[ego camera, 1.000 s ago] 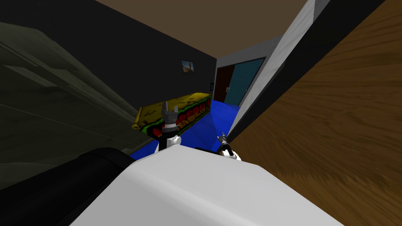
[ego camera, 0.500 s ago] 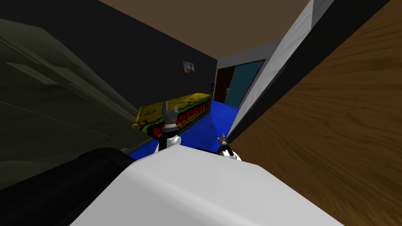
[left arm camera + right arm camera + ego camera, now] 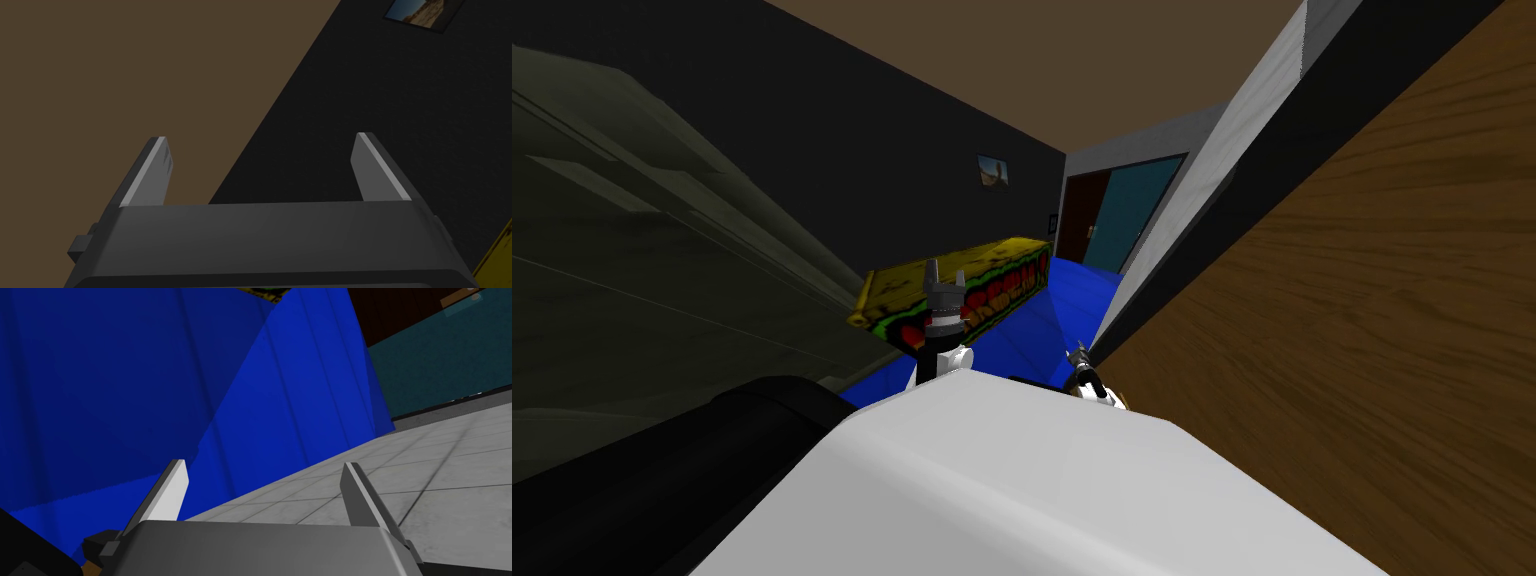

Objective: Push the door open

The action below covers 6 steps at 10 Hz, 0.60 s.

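A dark olive-grey creased object (image 3: 662,250) slants across the left of the head view, close beside me. My left gripper (image 3: 944,268) is raised in front of my chest, to the right of the creased object's edge and apart from it. In the left wrist view the left gripper (image 3: 260,140) stands open and holds nothing. My right gripper (image 3: 1079,348) sits low by the foot of a grey wall edge (image 3: 1212,170). In the right wrist view the right gripper (image 3: 262,465) is open and holds nothing, over a blue floor (image 3: 150,388) and grey tiles (image 3: 425,463).
A long yellow box with a red and green pattern (image 3: 962,285) lies on the blue floor (image 3: 1072,290) ahead. A brown wood-grain surface (image 3: 1362,330) takes up the right. Far ahead stand a dark red-brown door (image 3: 1082,215) and a teal panel (image 3: 1134,215).
The whole head view has shifted very slightly, so I have moved a little. Both arms and the creased object look the same.
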{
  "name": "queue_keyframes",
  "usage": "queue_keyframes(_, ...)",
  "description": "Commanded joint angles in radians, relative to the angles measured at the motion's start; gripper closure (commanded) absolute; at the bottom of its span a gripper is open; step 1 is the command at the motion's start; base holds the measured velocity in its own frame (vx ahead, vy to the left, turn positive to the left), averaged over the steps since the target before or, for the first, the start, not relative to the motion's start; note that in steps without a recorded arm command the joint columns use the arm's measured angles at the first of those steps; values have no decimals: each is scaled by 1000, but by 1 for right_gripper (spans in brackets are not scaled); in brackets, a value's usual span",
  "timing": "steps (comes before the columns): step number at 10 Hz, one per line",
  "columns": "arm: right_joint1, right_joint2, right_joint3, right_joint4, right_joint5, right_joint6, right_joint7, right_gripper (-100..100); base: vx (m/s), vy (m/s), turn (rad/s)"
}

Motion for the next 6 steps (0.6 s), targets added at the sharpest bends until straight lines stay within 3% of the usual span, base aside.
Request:
queue_keyframes(1, 34, -12, -9, -35, -2, 32, 1, -100, -1, -11, -6)
queue_keyframes(2, 37, -13, -12, -31, -4, 43, -1, -100, -1, -12, -6)
queue_keyframes(6, 37, -13, -12, -31, -4, 43, -1, -100, -1, -14, -5)
